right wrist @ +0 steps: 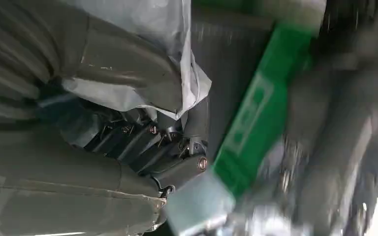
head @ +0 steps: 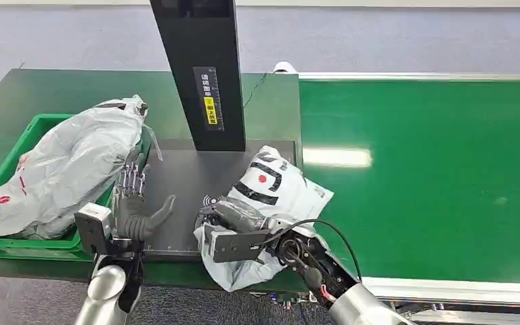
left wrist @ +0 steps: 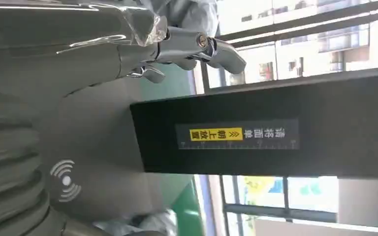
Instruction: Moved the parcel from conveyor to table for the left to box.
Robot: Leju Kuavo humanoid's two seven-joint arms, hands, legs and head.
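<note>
Across the seam between belt (head: 433,176) and dark plate (head: 183,183) lies the parcel (head: 277,186), gripped at its near end by the right hand (head: 227,217). Left hand (head: 135,206) hovers spread and empty beside the bin (head: 13,162); the plate between them is bare.

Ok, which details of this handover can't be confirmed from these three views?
- Right hand: head view, its fingers are buried in the parcel; grip assumed from the right wrist view's bag folds.
- Green bin: head view, the grey bag hides its inside.
- Right wrist view: motion blur smears everything past the fingers.
- Black post: cut off by the head view's top edge.
</note>
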